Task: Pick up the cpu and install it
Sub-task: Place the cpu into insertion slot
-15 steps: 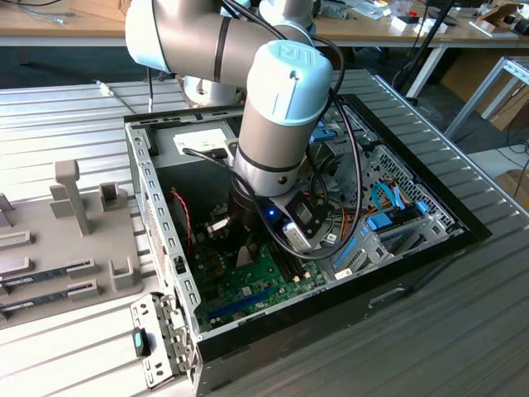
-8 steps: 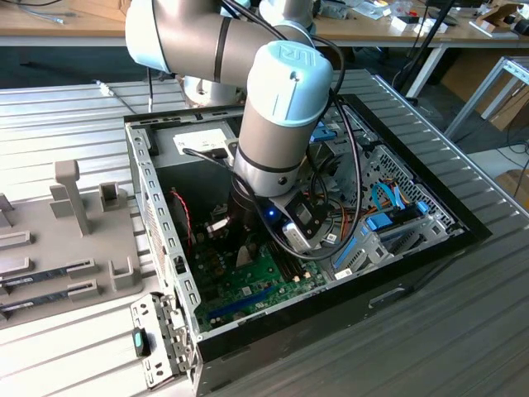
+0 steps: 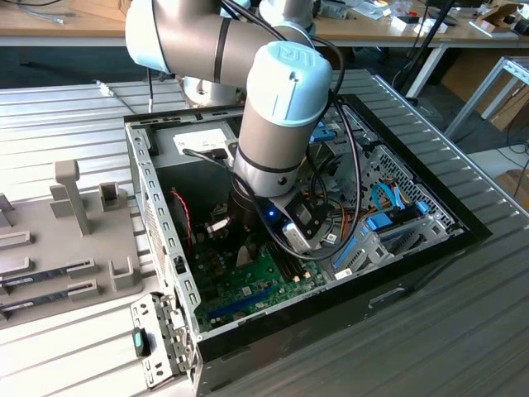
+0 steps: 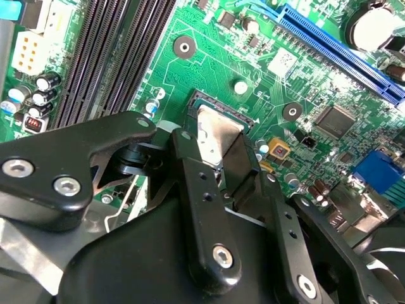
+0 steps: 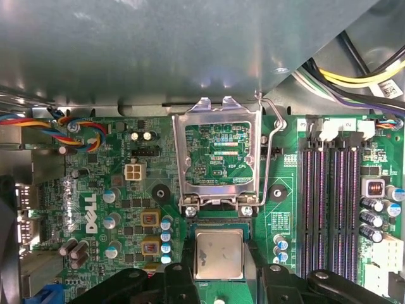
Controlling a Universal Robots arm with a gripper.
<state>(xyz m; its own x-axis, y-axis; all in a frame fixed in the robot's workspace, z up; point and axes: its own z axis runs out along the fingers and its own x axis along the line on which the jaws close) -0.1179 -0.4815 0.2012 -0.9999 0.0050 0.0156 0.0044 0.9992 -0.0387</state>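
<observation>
Reaching down into the open computer case (image 3: 413,217) on the ribbed metal worktop (image 3: 463,331), the arm (image 3: 277,107) holds its gripper (image 4: 221,166) just above the green motherboard (image 4: 209,57). The jaws are closed on the cpu (image 4: 215,130), a small silvery square with a thin green rim, gripping it by two opposite edges. In the first wrist view the cpu (image 5: 219,253) sits over the socket, whose hinged metal frame (image 5: 219,155) stands flipped open just beside it. Whether the chip already rests in the socket or hangs slightly above it cannot be told. Dark memory slots (image 5: 329,209) run alongside, near the socket.
</observation>
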